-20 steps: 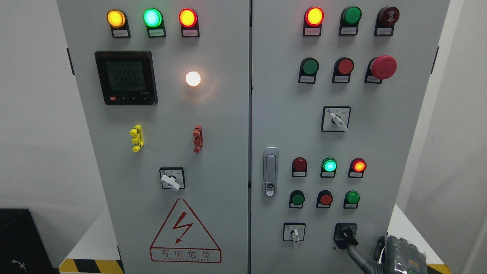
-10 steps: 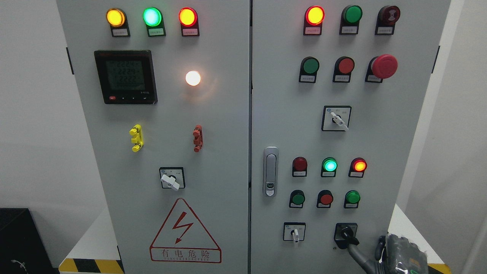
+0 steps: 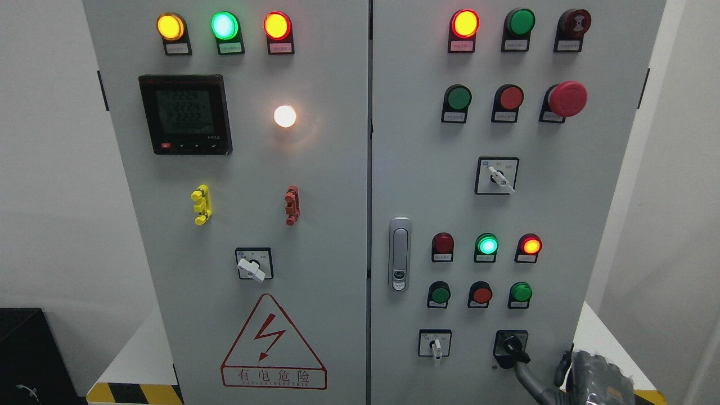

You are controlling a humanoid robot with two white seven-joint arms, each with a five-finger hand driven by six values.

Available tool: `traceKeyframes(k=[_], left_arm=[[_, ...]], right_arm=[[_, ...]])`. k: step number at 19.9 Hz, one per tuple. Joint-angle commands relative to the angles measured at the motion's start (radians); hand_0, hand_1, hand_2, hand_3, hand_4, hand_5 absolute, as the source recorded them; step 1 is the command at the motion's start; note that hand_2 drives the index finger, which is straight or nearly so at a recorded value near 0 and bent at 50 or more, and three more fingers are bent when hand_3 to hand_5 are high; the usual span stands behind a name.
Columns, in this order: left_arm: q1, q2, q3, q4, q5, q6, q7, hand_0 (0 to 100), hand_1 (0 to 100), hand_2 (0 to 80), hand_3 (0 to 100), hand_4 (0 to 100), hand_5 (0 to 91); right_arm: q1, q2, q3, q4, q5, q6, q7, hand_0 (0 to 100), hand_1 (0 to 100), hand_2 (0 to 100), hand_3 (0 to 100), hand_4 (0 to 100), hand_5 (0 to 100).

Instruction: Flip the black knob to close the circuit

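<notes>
The black knob (image 3: 513, 346) sits on a black plate at the lower right of the grey cabinet's right door (image 3: 427, 140). Its handle points down and to the right. My right hand (image 3: 588, 378) comes in at the bottom right corner and is mostly cut off by the picture's edge. A grey part of it reaches up and left to just under the knob's handle. I cannot tell whether it touches the knob. My left arm is out of view.
A white-handled selector switch (image 3: 435, 344) sits left of the knob, with three push buttons (image 3: 481, 294) above. A door latch (image 3: 399, 253) is at the door's left edge. A white base ledge (image 3: 596, 332) juts out right of the cabinet.
My right hand has sunk slightly lower at the bottom right corner. The knob's handle points the same way as before.
</notes>
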Motion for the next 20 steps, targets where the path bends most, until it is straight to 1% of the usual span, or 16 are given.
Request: traceKeyframes(k=[1, 7, 10, 14, 20], left_arm=[[0.0, 0.0, -0.021, 0.014, 0.0, -0.004, 0.0, 12, 56, 0.0, 0, 0, 0.0], [0.0, 0.0, -0.02, 0.014, 0.0, -0.004, 0.0, 12, 56, 0.0, 0, 0, 0.0], [0.0, 0.0, -0.021, 0.014, 0.0, -0.006, 0.0, 12, 56, 0.0, 0, 0, 0.0], [0.0, 0.0, -0.021, 0.014, 0.0, -0.006, 0.001, 12, 56, 0.0, 0, 0, 0.0], [0.0, 0.0, -0.021, 0.014, 0.0, -0.004, 0.0, 12, 56, 0.0, 0, 0, 0.0]], right_arm=[[0.012, -0.001, 0.022, -0.009, 0.0, -0.019, 0.004, 0, 15, 79, 93, 77, 80], [0.01, -0.001, 0.059, -0.001, 0.002, -0.02, 0.004, 0, 15, 79, 93, 77, 80], [0.01, -0.001, 0.065, 0.002, 0.002, -0.02, 0.003, 0, 15, 79, 93, 77, 80], [0.015, 0.001, 0.088, -0.003, -0.001, -0.02, -0.005, 0, 15, 79, 93, 77, 80], [0.061, 0.001, 0.122, -0.055, -0.067, -0.02, -0.016, 0, 15, 79, 93, 76, 79]])
